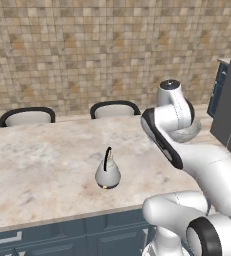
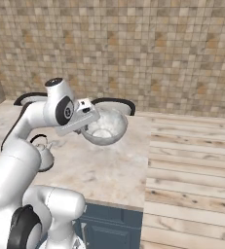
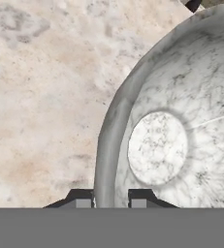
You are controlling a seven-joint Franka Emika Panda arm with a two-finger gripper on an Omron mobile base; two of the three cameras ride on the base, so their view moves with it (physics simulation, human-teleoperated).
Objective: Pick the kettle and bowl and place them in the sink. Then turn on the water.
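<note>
Nearest the base, the kettle point(image 1: 107, 173) stands upright on the marble worktop point(image 1: 37, 165), close to its front edge and apart from everything else, not yet handled. Beyond it, the end effector point(image 3: 112, 202) pinches the rim of the bowl point(image 2: 104, 127), one fingertip point(image 3: 83, 202) outside the wall and the other inside. The bowl appears lifted clear of the worktop and tipped slightly. The step in hand looks like carrying the bowl to the sink, so the grip on that thin rim should stay firm and the wrist level, since a one-sided hold could let the bowl swing or slip. Farther back, two dark-rimmed chair backs point(image 1: 114, 108) rise behind the worktop, before the tiled wall point(image 1: 112, 50).
</note>
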